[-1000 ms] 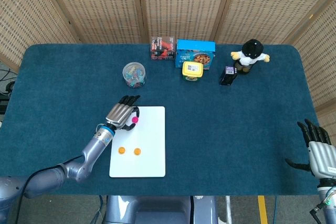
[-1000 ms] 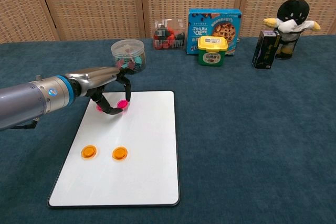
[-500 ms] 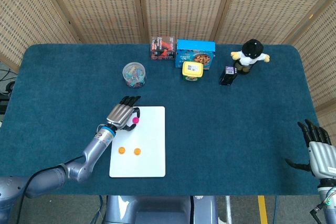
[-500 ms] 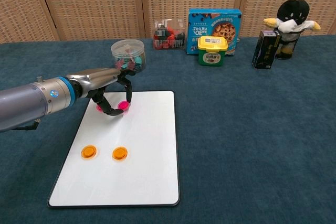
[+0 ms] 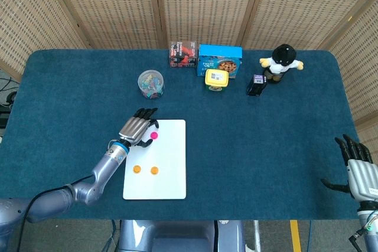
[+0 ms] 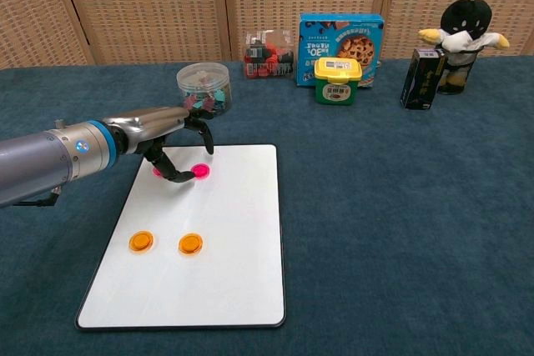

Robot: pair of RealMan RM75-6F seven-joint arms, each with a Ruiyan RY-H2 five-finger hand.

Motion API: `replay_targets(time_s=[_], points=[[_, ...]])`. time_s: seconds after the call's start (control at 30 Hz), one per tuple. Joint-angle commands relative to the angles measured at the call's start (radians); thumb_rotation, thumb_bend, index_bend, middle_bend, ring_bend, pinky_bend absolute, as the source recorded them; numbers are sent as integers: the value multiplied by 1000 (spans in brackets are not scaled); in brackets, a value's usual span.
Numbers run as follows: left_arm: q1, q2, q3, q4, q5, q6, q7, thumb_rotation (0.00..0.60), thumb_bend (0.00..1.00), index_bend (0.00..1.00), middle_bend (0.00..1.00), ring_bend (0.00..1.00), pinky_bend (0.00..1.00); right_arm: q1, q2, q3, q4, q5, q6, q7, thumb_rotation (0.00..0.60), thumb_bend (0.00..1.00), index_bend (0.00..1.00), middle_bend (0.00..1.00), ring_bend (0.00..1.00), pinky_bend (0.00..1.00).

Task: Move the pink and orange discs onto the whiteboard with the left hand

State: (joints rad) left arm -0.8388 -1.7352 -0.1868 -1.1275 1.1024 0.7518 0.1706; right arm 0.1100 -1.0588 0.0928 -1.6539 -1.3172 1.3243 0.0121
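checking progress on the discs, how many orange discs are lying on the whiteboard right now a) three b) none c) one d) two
d) two: the chest view shows one orange disc and a second orange disc lying side by side on the near left part of the whiteboard, apart from the left hand.
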Motion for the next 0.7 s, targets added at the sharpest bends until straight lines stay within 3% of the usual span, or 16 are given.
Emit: replay_targets(time_s=[0.03, 0.27, 0.33, 0.4, 0.57, 0.7], points=[[2, 9, 1, -9, 8, 4, -9, 600, 335, 285, 0, 0, 0, 0, 0, 0, 0, 0, 0, 0, 600, 0, 0, 0, 0, 0], [28, 67, 1, -89, 59, 60, -52, 600, 331, 248, 0, 0, 0, -1, -1, 0, 1, -1, 3, 2, 600, 0, 0, 0, 0, 0], [66, 124, 14, -157, 110, 129, -79, 600, 317, 216, 0, 0, 0, -1, -2, 1, 3, -2, 4, 2, 600, 0, 0, 0, 0, 0], [113, 184, 38, -221, 158, 199, -102, 600, 265, 173, 0, 0, 0, -2, -3, 1, 4, -3, 7, 3, 600, 0, 0, 0, 0, 0], [250, 313, 99, -328, 218, 374, -136, 600, 29, 18, 0, 0, 0, -4, -6, 1, 5, -10, 17, -4, 600, 0, 0, 0, 0, 0], [372, 412, 143, -398, 213, 507, -115, 600, 0, 0, 0, 0, 0, -6, -12, 1, 9, -17, 28, -11, 600, 0, 0, 0, 0, 0]])
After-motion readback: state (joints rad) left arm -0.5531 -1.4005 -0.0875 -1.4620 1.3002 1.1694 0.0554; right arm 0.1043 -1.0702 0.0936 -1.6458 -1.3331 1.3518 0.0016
